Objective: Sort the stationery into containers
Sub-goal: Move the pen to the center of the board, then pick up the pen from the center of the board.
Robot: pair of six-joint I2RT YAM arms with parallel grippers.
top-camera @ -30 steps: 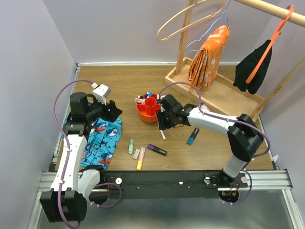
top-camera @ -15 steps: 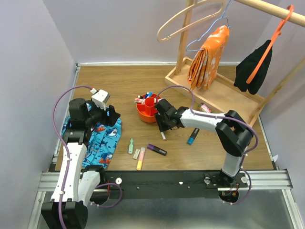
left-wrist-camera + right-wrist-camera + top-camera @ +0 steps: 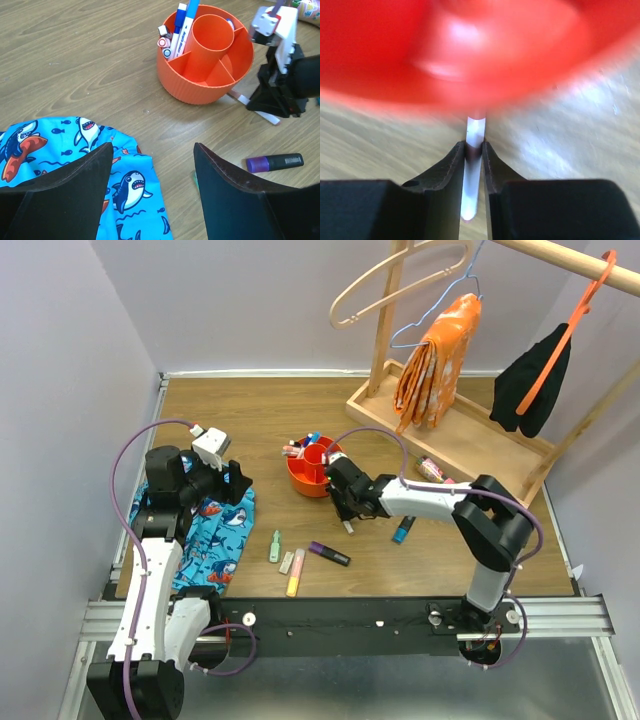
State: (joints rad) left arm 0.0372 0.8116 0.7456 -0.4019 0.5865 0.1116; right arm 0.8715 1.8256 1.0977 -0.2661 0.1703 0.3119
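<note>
Lifting the white pen clear of the worktop should come first: the right pincer, clamped on it, sits just beside the orange bowl at frame centre. Clear the rim, then tip inward. Meanwhile the left pincer hangs apart, empty.

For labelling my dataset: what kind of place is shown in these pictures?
Probably a robotics lab test cell, not a home: two arms bolted to a metal rail, plain walls enclosing the wooden table, and staged props like a clothes rack.
</note>
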